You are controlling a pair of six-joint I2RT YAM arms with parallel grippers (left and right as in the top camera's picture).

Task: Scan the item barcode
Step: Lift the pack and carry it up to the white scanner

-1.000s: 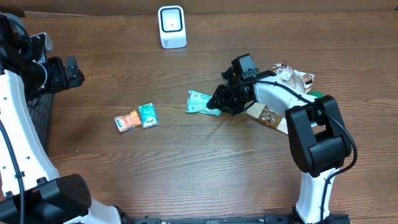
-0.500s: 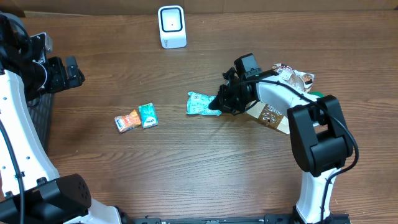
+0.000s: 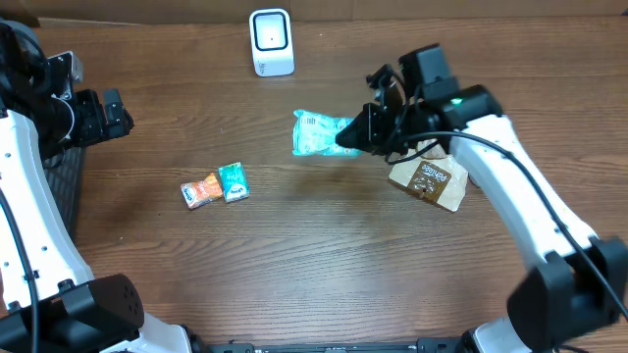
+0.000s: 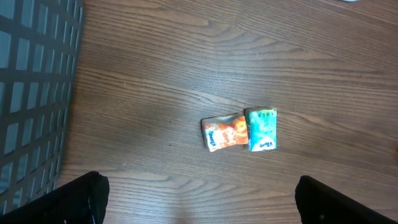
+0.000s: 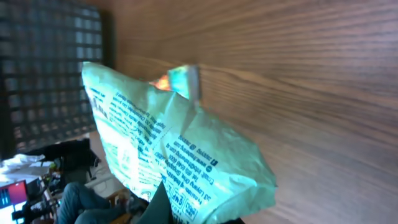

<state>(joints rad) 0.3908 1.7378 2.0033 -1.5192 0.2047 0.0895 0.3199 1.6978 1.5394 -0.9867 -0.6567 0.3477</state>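
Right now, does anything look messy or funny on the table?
Nothing is spilled or broken. The mint-green packet looks crinkly, pinched at one end by the right gripper. The brown bag lies crooked beside that arm. The orange packet and small teal packet lie side by side, slightly tilted.

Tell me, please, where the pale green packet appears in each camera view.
Overhead: the pale green packet is upper centre, in the right gripper.
Left wrist: not in it.
Right wrist: it fills the lower left.
Shared landmark: the orange and teal packets, side by side in overhead and left wrist.
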